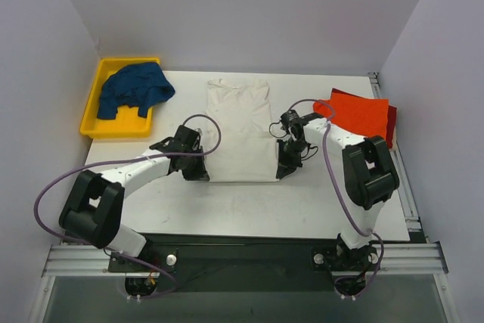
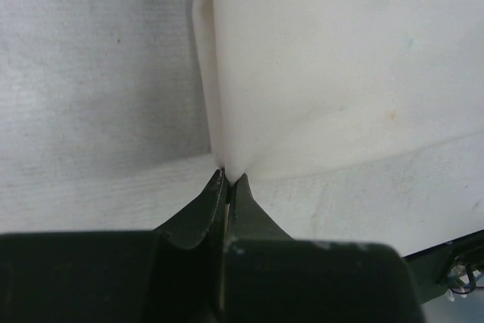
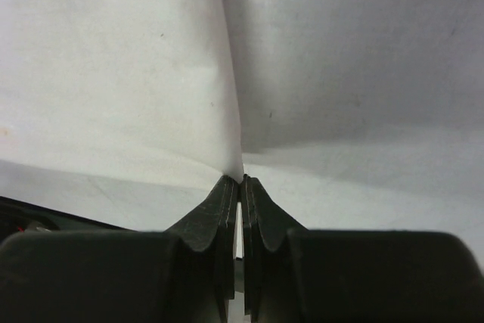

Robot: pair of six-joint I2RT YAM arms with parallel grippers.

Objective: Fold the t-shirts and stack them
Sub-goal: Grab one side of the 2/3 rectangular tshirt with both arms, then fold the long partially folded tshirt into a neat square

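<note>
There are 4 t-shirts, 1 off-white (image 1: 240, 130), 1 dark blue (image 1: 136, 88), 1 orange-red (image 1: 361, 113), 1 dark red (image 1: 392, 123), and 1 yellow bin (image 1: 113, 131).

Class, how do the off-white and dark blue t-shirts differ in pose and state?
The off-white t-shirt lies flat on the table; the dark blue t-shirt is crumpled in the yellow bin. The left gripper and right gripper pinch the off-white one's near corners; the blue one is untouched. Both are cloth.

Plain off-white t-shirt (image 1: 240, 130); dark blue t-shirt (image 1: 136, 88); orange-red t-shirt (image 1: 361, 113); dark red t-shirt (image 1: 392, 125); yellow bin (image 1: 94, 113); white table (image 1: 249, 209); all unpatterned.
</note>
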